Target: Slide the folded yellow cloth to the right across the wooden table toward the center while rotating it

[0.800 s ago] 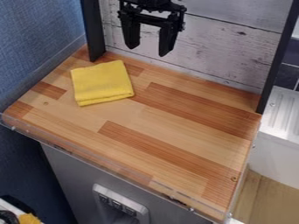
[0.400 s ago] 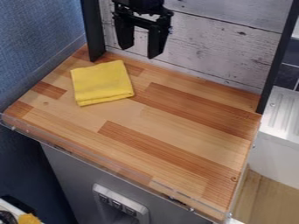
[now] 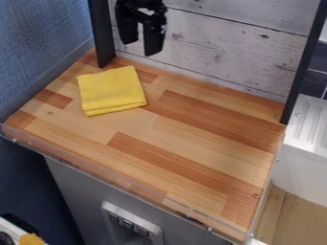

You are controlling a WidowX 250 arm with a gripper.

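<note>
The hand (image 3: 141, 44), spread and empty, hangs above the folded yellow cloth (image 3: 112, 91), which lies ungrasped on the wooden surface (image 3: 191, 139).

One black gripper (image 3: 140, 48), one yellow cloth (image 3: 112, 91), one wooden worktop (image 3: 191, 143) and two black uprights (image 3: 102, 33) are counted; three small dark squares (image 3: 127, 223) are noted below.

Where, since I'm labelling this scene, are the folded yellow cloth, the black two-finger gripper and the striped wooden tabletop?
Folded yellow cloth (image 3: 112, 91): camera view, middle of its upper face.
Black two-finger gripper (image 3: 140, 48): camera view, midway between its fingertips.
Striped wooden tabletop (image 3: 163, 134): camera view, bare wood near its middle.
</note>
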